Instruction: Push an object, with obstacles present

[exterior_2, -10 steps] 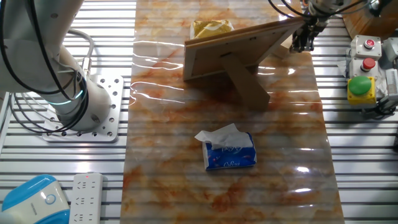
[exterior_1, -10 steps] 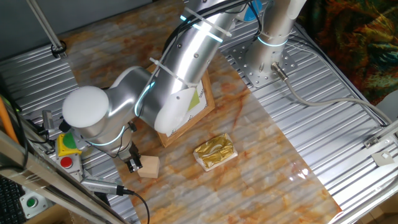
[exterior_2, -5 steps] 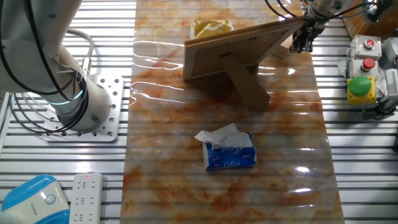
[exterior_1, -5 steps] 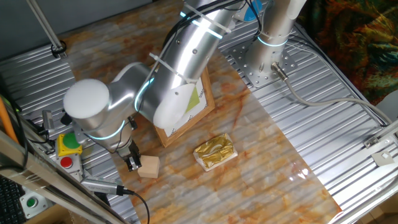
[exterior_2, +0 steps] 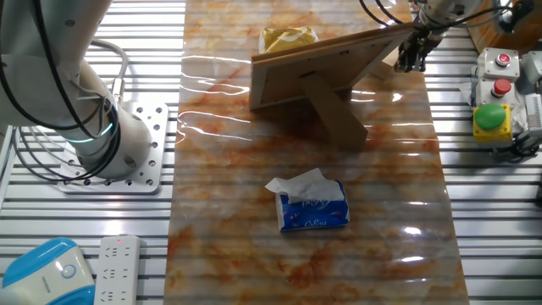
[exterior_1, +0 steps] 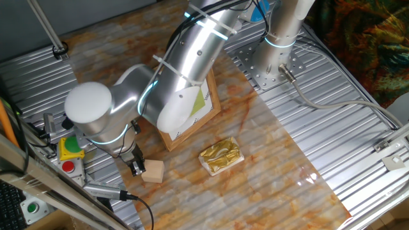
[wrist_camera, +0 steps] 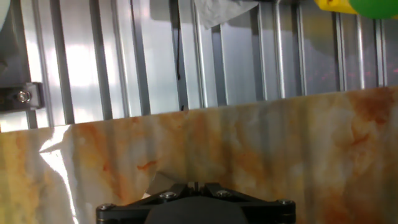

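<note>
The object, a small tan wooden block (exterior_1: 153, 171), lies on the marble table top (exterior_1: 255, 191) near its edge. My gripper (exterior_1: 136, 167) is shut and stands low, right against the block's left side. In the other fixed view the gripper (exterior_2: 411, 58) sits beside the frame's end, and a bit of the block (exterior_2: 383, 69) peeks out there. Two obstacles stand close by. One is the light-wood picture frame (exterior_1: 206, 108), upright and half hidden by my arm. The other is the gold foil packet (exterior_1: 221, 155), to the block's right. The hand view shows the shut fingertips (wrist_camera: 189, 185) over marble.
A yellow box with red and green buttons (exterior_1: 70, 152) sits on the metal slats just beyond the table edge behind the gripper. A blue tissue pack (exterior_2: 313, 206) lies mid-table on the frame's far side. The frame's prop leg (exterior_2: 334, 110) juts out towards it.
The arm's elbow has shifted slightly. The gripper stays against the block, and the block has not visibly moved.
</note>
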`<state>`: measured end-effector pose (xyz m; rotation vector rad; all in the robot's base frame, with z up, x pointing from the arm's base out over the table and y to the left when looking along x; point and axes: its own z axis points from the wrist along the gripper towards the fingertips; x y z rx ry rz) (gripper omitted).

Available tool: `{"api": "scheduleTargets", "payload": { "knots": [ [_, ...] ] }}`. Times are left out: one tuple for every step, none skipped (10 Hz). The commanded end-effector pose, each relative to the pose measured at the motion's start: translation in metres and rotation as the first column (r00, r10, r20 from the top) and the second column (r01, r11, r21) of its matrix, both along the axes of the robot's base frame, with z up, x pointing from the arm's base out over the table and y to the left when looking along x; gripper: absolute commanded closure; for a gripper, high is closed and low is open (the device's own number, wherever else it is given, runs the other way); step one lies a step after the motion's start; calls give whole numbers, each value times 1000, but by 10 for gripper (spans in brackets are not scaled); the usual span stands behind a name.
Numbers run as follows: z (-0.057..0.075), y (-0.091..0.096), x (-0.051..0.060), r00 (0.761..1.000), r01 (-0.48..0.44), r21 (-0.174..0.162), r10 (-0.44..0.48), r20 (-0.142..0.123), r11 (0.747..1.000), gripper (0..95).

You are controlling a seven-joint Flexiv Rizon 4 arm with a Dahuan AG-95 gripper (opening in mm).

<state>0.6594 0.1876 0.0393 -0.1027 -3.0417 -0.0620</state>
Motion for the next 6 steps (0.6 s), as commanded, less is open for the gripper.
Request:
{"api": "scheduleTargets", "payload": {
  "knots": [
    [-1, 0, 1, 1000, -10, -7, 10, 3, 1000, 950],
    [-1, 0, 1, 1000, -10, -8, 10, 4, 1000, 950],
    [-1, 0, 1, 1000, -14, -12, 14, 6, 1000, 950],
    [1, 0, 2, 1000, -12, -14, 12, 9, 1000, 950],
    [1, 0, 2, 1000, -2, -17, 2, -1, 1000, 950],
    [1, 0, 2, 1000, 2, -24, -2, -3, 1000, 950]
  ]
}}
